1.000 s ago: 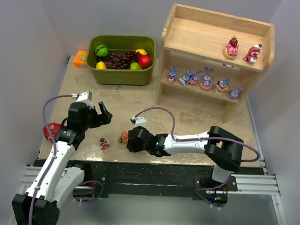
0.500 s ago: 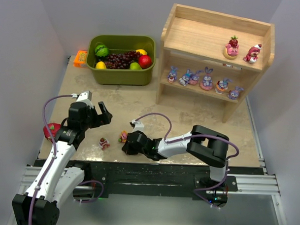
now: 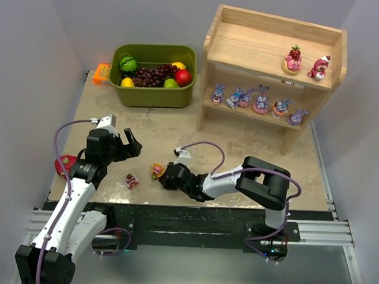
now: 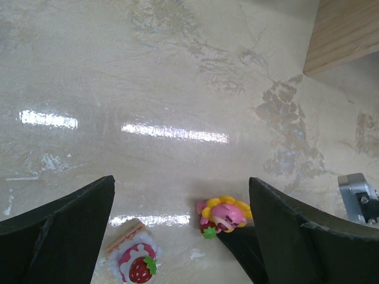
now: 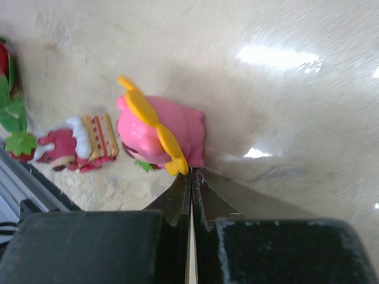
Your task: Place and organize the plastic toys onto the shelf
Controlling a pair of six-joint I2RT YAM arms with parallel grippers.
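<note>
Flower bear (image 5: 157, 133) lies on the surface (image 3: 239, 144) near the front edge, well apart from the shelf (image 3: 255, 48). Right pincer (image 5: 190, 174) is pressed together with nothing between. Its tips are at the bear's side under the yellow petals, touching or nearly so. Left pincer (image 4: 180, 225) hangs spread above, empty.

Bear judged light, hard and glossy, so liable to skid. Grip the round body below the petals.

Since a second ago, the right jaws have closed and the elbow has drawn in. The bear is unlifted.
</note>
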